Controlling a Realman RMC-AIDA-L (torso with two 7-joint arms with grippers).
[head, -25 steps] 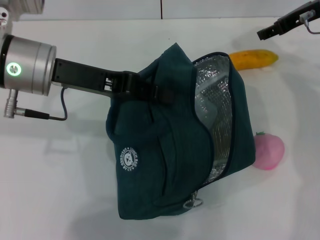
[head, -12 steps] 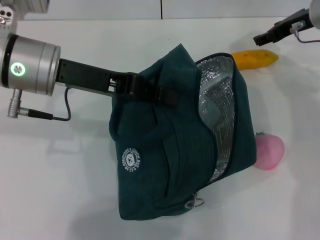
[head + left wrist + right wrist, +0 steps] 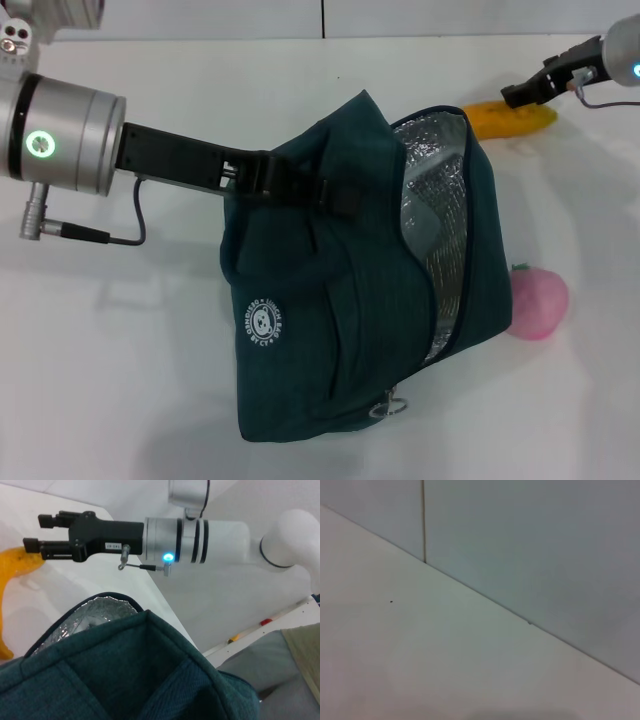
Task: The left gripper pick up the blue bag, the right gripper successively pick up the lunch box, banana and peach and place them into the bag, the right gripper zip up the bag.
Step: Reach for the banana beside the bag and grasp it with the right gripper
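The black left gripper (image 3: 335,195), jaws clamped on the dark teal fabric bag (image 3: 330,290), holds its foil-lined mouth open toward the worktop's right edge. The black right gripper (image 3: 31,532), jaws apart, hovers over the yellow banana (image 3: 518,118) near the far right corner, ready to grasp it. The pink peach (image 3: 538,303) lies just beside the bag.

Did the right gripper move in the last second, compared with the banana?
Yes. In the head view the right gripper has come down and now overlaps the banana, which has not moved; earlier it was above and apart from it.
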